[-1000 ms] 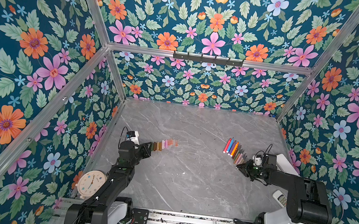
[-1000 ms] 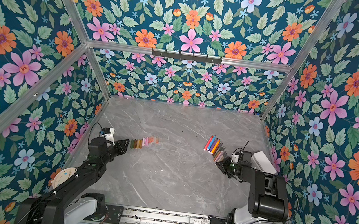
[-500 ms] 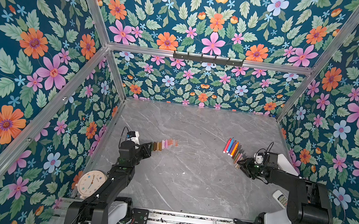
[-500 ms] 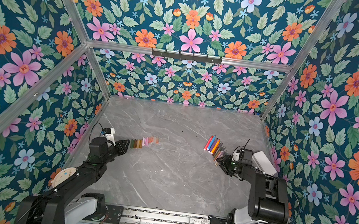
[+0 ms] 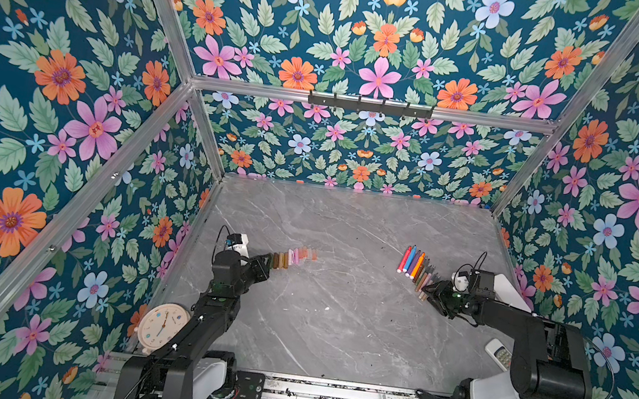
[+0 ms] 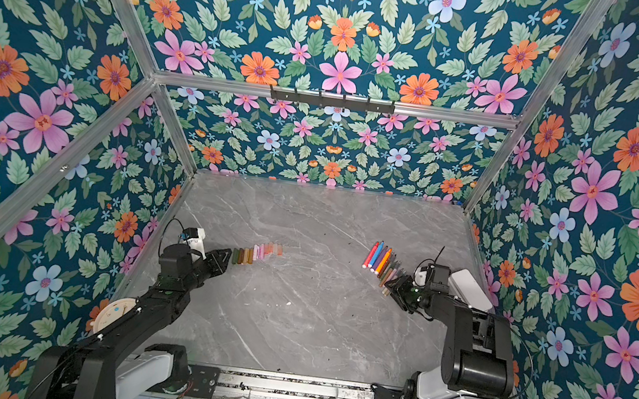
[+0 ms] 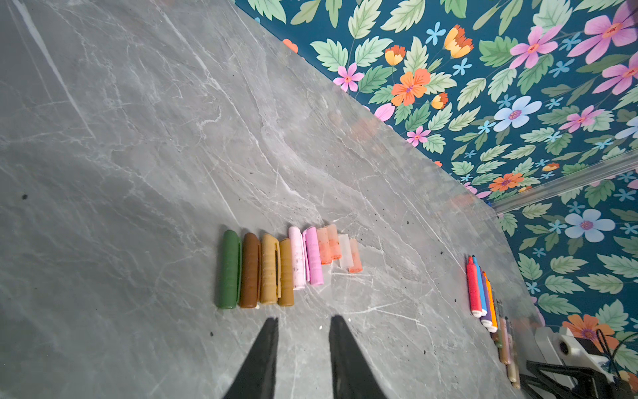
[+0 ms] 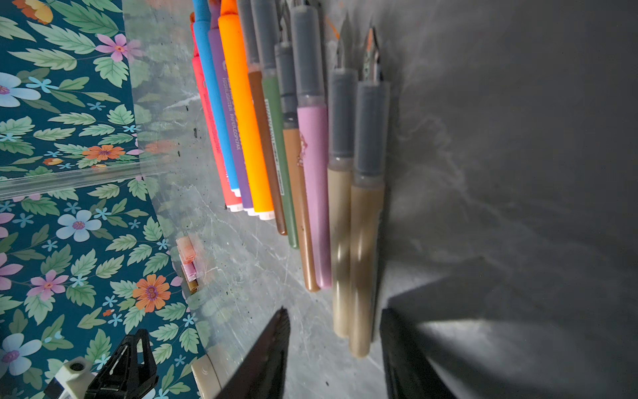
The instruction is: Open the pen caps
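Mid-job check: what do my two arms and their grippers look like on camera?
The left arm and right arm are black, with white shells at the base. Each wrist carries a small white camera housing with a thin black cable looping above it. The left gripper and right gripper are black, with fingers tapering to points.

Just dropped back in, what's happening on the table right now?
Both arms are empty-handed. The row of short plastic pen caps, green through tan to pink and pale orange, lies loose on the grey marble table just ahead of the left gripper, whose fingers stand apart. The slim pens lie side by side on the right, the muted ones showing bare nibs. The right gripper is open, its fingers flanking the two beige barrels at their ends without gripping.
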You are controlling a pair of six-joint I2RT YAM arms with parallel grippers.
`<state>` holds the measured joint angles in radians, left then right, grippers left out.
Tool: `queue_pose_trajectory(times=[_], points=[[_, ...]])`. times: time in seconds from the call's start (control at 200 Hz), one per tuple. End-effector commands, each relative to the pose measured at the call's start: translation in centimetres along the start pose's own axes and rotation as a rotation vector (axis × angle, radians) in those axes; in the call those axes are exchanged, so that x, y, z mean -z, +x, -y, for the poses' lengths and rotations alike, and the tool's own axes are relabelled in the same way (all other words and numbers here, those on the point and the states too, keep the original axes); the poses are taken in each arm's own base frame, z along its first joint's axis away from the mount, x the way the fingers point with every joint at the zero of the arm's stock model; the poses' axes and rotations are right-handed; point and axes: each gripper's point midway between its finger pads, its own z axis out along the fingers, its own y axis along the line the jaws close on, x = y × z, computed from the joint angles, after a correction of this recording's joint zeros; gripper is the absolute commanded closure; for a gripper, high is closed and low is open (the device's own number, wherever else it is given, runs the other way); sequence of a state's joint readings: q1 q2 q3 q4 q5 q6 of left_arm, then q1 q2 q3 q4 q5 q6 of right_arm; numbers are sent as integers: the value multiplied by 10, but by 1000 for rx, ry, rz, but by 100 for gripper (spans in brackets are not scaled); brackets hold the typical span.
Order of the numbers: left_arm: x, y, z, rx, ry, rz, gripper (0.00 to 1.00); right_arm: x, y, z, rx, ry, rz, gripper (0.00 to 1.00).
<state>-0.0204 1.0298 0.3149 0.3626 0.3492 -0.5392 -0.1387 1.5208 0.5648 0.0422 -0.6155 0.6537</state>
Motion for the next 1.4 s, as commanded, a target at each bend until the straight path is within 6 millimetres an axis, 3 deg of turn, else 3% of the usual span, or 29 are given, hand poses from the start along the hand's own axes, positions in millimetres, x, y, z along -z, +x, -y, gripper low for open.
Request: queue_pose_trajectory(times=[0.0, 0.18, 0.41, 0.61, 0.725, 0.83, 0.97, 1.02, 1.18, 1.395], points=[[0, -6, 5, -19, 18, 18, 71, 0, 4, 21, -24, 98, 4, 54], [1, -7, 5, -24, 14, 26, 71, 28, -4, 11, 50, 101, 147, 54], [4, -11, 4, -24, 5, 43, 71, 100, -21, -23, 217, 150, 388, 53], [32, -31, 9, -50, -2, 196, 67, 166, -23, -61, 340, 75, 643, 50], [47, -38, 8, -63, -1, 292, 58, 188, -22, -70, 366, 56, 729, 37], [53, -43, -5, -33, -69, 344, 33, 192, -25, -67, 350, 73, 756, 15], [59, -48, -27, 7, -203, 371, 15, 184, -30, -57, 324, 114, 745, 6], [61, -49, -35, 49, -236, 388, 1, 182, -32, -49, 298, 145, 746, 5], [65, -52, -36, 72, -213, 460, 0, 176, -46, -25, 229, 203, 825, 1], [76, -62, -48, 34, -258, 595, 0, 175, -61, -9, 364, 252, 990, 1]])
